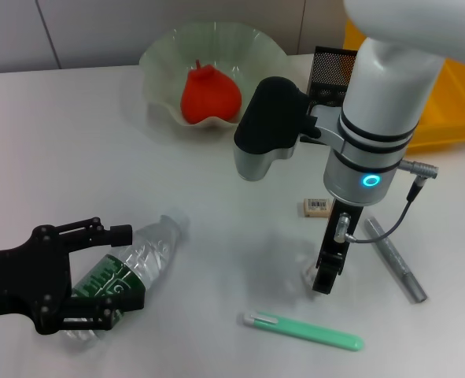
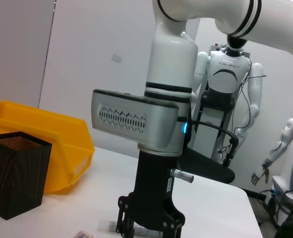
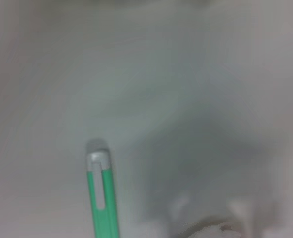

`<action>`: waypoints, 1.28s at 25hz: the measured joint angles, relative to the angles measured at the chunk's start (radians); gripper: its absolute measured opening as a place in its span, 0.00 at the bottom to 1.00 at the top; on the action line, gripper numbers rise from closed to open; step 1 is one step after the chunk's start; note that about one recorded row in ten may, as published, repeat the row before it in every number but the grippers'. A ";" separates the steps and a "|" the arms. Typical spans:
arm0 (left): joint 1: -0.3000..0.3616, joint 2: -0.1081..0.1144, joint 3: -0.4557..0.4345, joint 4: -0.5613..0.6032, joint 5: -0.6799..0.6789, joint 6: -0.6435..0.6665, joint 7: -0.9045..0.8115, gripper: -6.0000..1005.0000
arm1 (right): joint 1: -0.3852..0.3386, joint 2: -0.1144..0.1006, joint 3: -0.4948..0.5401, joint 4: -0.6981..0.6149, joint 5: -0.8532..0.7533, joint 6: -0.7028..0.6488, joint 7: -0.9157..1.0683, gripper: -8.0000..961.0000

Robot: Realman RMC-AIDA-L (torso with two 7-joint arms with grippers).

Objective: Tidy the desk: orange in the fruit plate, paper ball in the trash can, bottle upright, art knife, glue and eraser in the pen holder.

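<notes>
White table (image 1: 98, 150): left claw (image 1: 110, 272) open above lying bottle (image 1: 138, 264) nr front-left corner — right claw (image 1: 324, 282) down at paper ball (image 1: 311, 274), part open.

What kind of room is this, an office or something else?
Probably a robot lab staged as a desk: a white humanoid robot stands behind, and the white tabletop holds a yellow bin and mesh holder.
</notes>
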 joint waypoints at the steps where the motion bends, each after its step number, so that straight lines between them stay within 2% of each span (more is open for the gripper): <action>1: 0.000 0.000 0.000 0.000 0.000 -0.001 0.000 0.85 | 0.000 0.000 -0.011 0.000 0.000 0.007 0.004 0.68; 6: 0.000 -0.001 0.000 0.000 0.000 -0.005 0.000 0.85 | 0.000 -0.001 -0.015 0.010 0.011 0.011 0.000 0.68; 11: -0.004 -0.001 0.000 0.000 0.000 -0.008 0.000 0.85 | -0.003 -0.001 -0.015 0.008 0.014 0.009 -0.003 0.59; 14: -0.005 -0.001 0.000 0.000 0.000 -0.008 0.000 0.85 | -0.009 -0.003 -0.010 -0.006 0.014 -0.003 -0.007 0.48; 15: -0.005 -0.001 0.000 0.000 0.000 -0.008 0.000 0.85 | -0.012 -0.005 -0.002 -0.017 0.015 -0.014 -0.010 0.48; 19: -0.005 -0.001 0.000 0.000 0.000 -0.005 0.000 0.85 | -0.037 -0.013 0.068 -0.118 -0.001 -0.089 -0.013 0.47; 21: -0.004 0.000 0.000 0.000 0.000 -0.004 0.000 0.85 | -0.078 -0.015 0.159 -0.259 -0.071 -0.167 -0.012 0.47; 22: -0.004 0.000 0.000 0.000 0.000 -0.004 0.000 0.85 | -0.078 -0.015 0.159 -0.259 -0.071 -0.167 -0.012 0.47; 24: -0.001 0.000 0.000 0.000 0.000 -0.004 0.000 0.85 | -0.115 -0.015 0.237 -0.371 -0.158 -0.222 -0.009 0.47; 28: 0.002 0.001 -0.002 0.000 0.000 -0.002 0.000 0.85 | -0.147 -0.018 0.321 -0.440 -0.246 -0.255 -0.009 0.47; 30: 0.002 0.001 -0.002 0.000 0.000 -0.002 0.000 0.85 | -0.177 -0.028 0.383 -0.485 -0.304 -0.260 -0.015 0.47; 32: 0.002 0.001 -0.002 0.000 0.000 -0.002 0.000 0.85 | -0.184 -0.032 0.398 -0.495 -0.315 -0.259 -0.017 0.47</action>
